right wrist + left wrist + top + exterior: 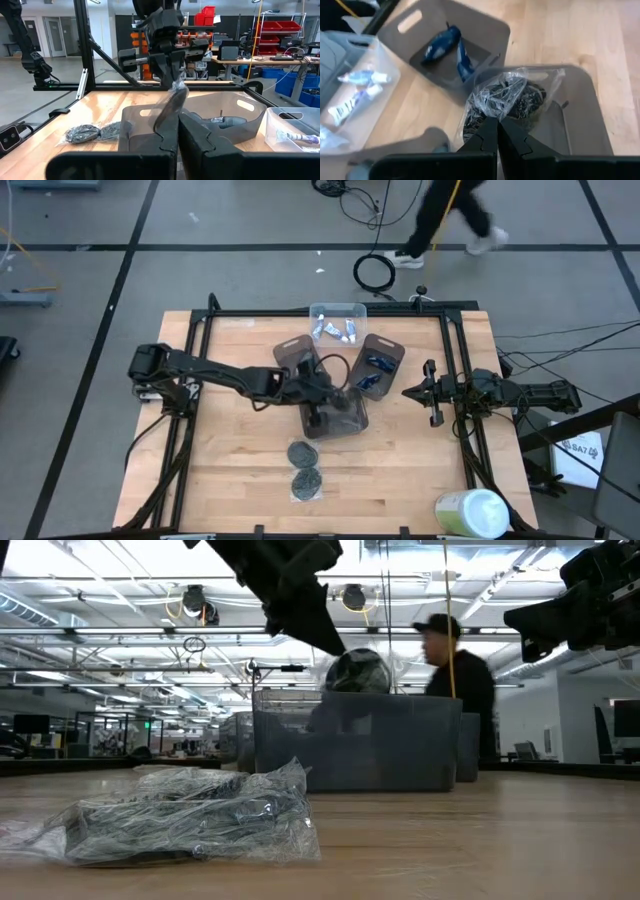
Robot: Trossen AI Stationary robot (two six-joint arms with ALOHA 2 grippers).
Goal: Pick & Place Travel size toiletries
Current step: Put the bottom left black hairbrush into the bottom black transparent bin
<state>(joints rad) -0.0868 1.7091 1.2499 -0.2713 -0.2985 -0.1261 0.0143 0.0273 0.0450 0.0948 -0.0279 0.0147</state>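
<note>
Left wrist view: the left pincer is hanging over a smoky-grey tray with its fingers clamped on the top of a clear bag holding a dark disc; the bagged disc is dangling above the tray's rim, well off its floor. In the high view this is happening at centre frame, left pincer above the nearest tray.

Judgement on the step: this looks like the placing of one disc. To do it well, the arm should be lowering until the bag is resting on the tray floor, then parting the fingers and lifting straight up so the loose plastic is not snagging.

Two more bagged discs are lying on the wooden surface, lower centre of the high view. Dark-blue mini bottles are sitting in a second grey tray, and white tubes in a clear tray at upper centre. The right pincer is waiting at right centre, fingers together and empty. A pale-green-and-white container is lying at the lower right.

Room: a person is passing behind the surface; workshop benches and red bins are showing beyond.
</note>
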